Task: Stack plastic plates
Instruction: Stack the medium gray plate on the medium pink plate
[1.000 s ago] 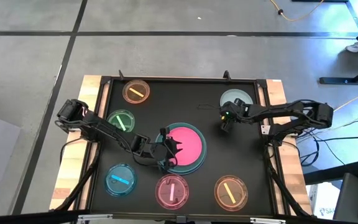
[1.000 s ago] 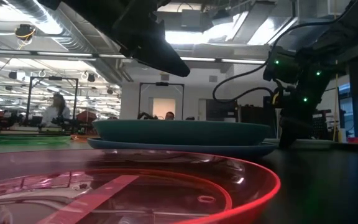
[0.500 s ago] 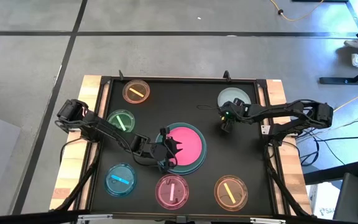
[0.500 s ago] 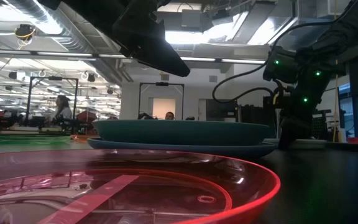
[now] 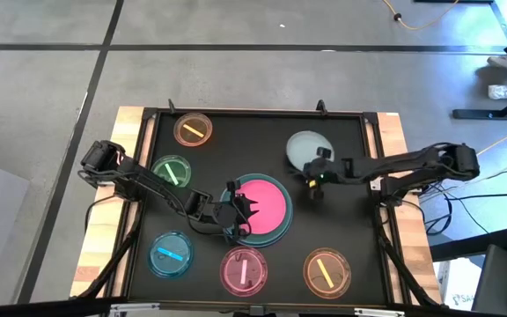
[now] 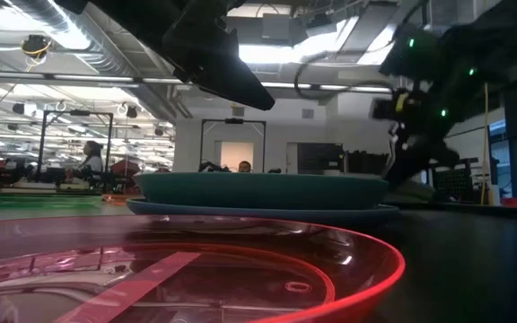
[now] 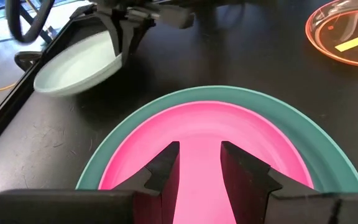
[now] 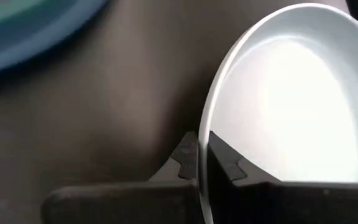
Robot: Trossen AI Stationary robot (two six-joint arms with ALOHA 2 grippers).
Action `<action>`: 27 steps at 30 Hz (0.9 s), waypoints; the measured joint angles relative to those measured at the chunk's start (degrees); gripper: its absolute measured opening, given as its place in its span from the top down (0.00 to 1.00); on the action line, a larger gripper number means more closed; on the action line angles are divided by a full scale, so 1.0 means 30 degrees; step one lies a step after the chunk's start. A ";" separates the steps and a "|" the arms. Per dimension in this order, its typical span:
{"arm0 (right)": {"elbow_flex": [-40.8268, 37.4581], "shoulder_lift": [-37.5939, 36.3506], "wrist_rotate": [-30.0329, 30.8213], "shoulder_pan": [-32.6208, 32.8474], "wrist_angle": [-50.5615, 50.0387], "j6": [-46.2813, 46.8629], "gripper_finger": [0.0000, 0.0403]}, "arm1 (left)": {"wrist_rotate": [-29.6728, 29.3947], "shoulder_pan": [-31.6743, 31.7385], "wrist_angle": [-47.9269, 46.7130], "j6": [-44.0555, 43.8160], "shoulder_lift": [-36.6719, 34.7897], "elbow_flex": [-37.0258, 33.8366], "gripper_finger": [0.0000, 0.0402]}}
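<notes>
A pink plate (image 5: 265, 204) lies on a teal plate (image 5: 275, 236), which rests on a blue-grey one whose edge shows at the stack's left. My left gripper (image 5: 240, 211) hovers open over the pink plate's left part (image 7: 210, 155). My right gripper (image 5: 316, 179) is shut on the pale mint plate (image 5: 304, 150), to the right of and beyond the stack. The left wrist view also shows that mint plate (image 7: 79, 62). Translucent striped dishes lie around: orange (image 5: 193, 129), green (image 5: 172, 170), blue (image 5: 171, 254), pink (image 5: 243, 270), orange (image 5: 326, 271). My right gripper pinches the mint plate's rim (image 8: 205, 124) on its near side, one finger (image 8: 185, 158) outside the rim and the other inside the bowl. The fingers come from above, pointing down. The plate is lifted clear of the table, and its far part stands out beyond the fingers.
The black tabletop has a raised frame (image 5: 148, 132) and wooden side boards. Bare table lies between the stack and the far edge (image 5: 253, 141) and at the right (image 5: 350, 211). In the low view the pink dish (image 6: 178, 269) fills the foreground.
My right gripper has risen and moved toward the table's left and slightly nearer, toward the stack. The mint plate has come with it, lifted clear of its place near the far right corner. My left arm has kept still.
</notes>
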 joint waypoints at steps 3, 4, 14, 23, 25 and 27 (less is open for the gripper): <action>0.0736 -0.0125 0.0020 0.1983 0.0152 -0.0652 1.00 | -0.0015 0.0000 0.0036 0.0011 0.0000 0.0000 0.73; 0.0942 -0.0125 -0.0082 0.2621 0.0252 -0.0959 1.00 | -0.0017 0.0000 0.0038 0.0015 0.0000 0.0000 0.73; 0.1389 0.0302 -0.2733 0.6837 0.4494 -0.3605 1.00 | -0.2067 -0.0594 0.0052 0.0895 -0.1073 0.0000 0.73; 0.1411 0.2800 -0.6546 0.7671 0.9675 -0.4420 1.00 | -0.5762 -0.1730 -0.0295 0.1026 -0.1778 0.0029 0.73; 0.1413 0.3557 -0.6884 0.7616 1.0670 -0.4425 1.00 | -0.5960 -0.1737 -0.0576 0.0982 -0.1778 0.0029 0.73; 0.1646 0.4306 -0.6888 0.7616 1.1168 -0.4427 1.00 | -0.6042 -0.1723 -0.0810 0.0846 -0.1778 0.0029 0.73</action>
